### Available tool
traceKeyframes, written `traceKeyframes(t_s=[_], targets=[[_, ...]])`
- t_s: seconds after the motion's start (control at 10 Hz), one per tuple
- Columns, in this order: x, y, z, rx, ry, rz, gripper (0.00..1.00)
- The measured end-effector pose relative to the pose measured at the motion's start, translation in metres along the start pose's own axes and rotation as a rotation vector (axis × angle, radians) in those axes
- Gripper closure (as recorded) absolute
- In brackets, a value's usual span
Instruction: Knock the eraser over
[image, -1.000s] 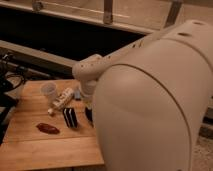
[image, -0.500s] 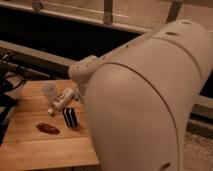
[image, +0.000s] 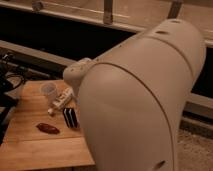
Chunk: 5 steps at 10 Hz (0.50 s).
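The eraser (image: 70, 117) is a small dark block with thin white stripes. It stands on the wooden table (image: 35, 145), right beside the edge of my big white arm (image: 140, 100). The arm fills most of the camera view and hides everything to the right of the eraser. My gripper is out of sight behind the arm.
A white bottle with a label (image: 61, 101) lies tilted just behind the eraser. A small clear cup (image: 48, 90) stands behind the bottle. A flat reddish-brown oval piece (image: 48, 128) lies to the front left. Dark cables (image: 9, 80) hang at the table's left edge.
My arm has swung further left across the view and now covers the dark gripper that showed to the right of the eraser. The eraser, bottle and cup have not moved.
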Motion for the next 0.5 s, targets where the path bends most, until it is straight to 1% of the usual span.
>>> traceKeyframes(t_s=[0.2, 0.3, 0.5], targets=[[-0.002, -0.001, 0.0, 0.003, -0.005, -0.007, 1.0], [-0.004, -0.001, -0.008, -0.003, -0.026, -0.022, 1.0], [-0.009, -0.001, -0.029, -0.039, -0.082, -0.045, 1.0]])
